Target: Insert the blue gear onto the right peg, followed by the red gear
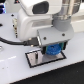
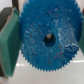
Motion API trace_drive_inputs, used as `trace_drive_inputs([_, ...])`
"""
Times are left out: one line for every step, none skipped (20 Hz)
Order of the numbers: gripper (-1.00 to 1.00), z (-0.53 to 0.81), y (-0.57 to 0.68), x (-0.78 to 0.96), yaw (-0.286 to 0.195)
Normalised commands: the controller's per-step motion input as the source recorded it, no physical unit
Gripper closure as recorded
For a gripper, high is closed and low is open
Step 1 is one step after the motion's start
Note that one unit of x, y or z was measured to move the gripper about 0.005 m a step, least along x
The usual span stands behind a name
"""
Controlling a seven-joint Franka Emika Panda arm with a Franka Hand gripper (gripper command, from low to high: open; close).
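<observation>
- We judge the main risk to be misalignment: in the wrist view the blue gear (image 2: 47,41) fills nearly the whole frame and hides the right peg, so we cannot tell whether its centre hole (image 2: 49,38) sits over the pin. If it is off, the gear could land tilted or jam against the peg tip.
- A second risk is letting go too soon; the gear might then rest askew on the grey plate (image 1: 36,58) instead of seating.
- In the exterior view the gripper (image 1: 53,49) hangs low at centre right of the frame, just above the plate, with the blue gear peeking out beneath it.
- Its fingers (image 2: 10,42) are pinched on the gear's toothed rim from opposite sides.
- The red gear is not in view.
</observation>
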Motion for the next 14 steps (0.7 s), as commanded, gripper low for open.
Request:
trace_drive_inputs([1.00,-0.33,-0.03,0.10,0.000])
trace_drive_inputs([1.00,-0.35,-0.04,0.13,0.000])
trace_drive_inputs([1.00,-0.34,-0.02,0.16,0.000])
trace_drive_inputs([1.00,-0.27,0.00,0.17,0.000])
trace_drive_inputs([1.00,-0.26,0.00,0.13,0.000])
trace_drive_inputs([1.00,-0.22,0.01,0.10,0.000])
trace_drive_inputs([1.00,-0.12,0.03,0.08,0.000])
trace_drive_inputs([1.00,-0.07,0.05,0.06,0.000])
trace_drive_inputs([1.00,-0.03,0.07,0.05,0.000])
trace_drive_inputs([-1.00,0.03,0.06,0.02,0.000])
trace_drive_inputs([-1.00,0.01,0.04,0.00,0.000])
trace_drive_inputs([-1.00,0.04,0.03,0.00,0.000])
trace_drive_inputs([-1.00,0.07,0.03,0.00,0.000])
trace_drive_inputs([-1.00,0.09,0.03,-0.01,0.000])
